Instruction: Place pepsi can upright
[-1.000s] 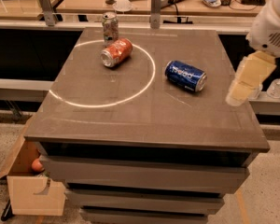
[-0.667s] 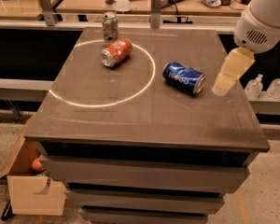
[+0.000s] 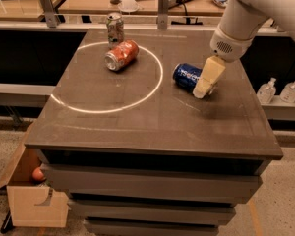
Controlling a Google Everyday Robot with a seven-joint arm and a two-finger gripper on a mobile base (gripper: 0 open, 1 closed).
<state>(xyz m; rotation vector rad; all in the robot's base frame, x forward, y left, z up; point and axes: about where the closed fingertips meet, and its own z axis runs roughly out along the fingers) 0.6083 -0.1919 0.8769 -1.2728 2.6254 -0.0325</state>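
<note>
The pepsi can (image 3: 188, 76) is dark blue with white lettering and lies on its side on the dark table (image 3: 137, 117), just right of the white ring. My gripper (image 3: 203, 89) hangs from the white arm at the upper right. Its cream fingers (image 3: 209, 76) point down and cover the can's right end. Whether they touch the can is not clear.
An orange can (image 3: 122, 55) lies on its side inside the white ring (image 3: 108, 107). A silver patterned can (image 3: 115, 28) stands upright behind it at the table's far edge. A cardboard box (image 3: 32, 200) sits on the floor at lower left. Two clear bottles (image 3: 280, 90) stand on a ledge at right.
My arm has swung left and forward from beyond the table's right edge, bringing the gripper down beside the pepsi can's right end. The cans have not moved.
</note>
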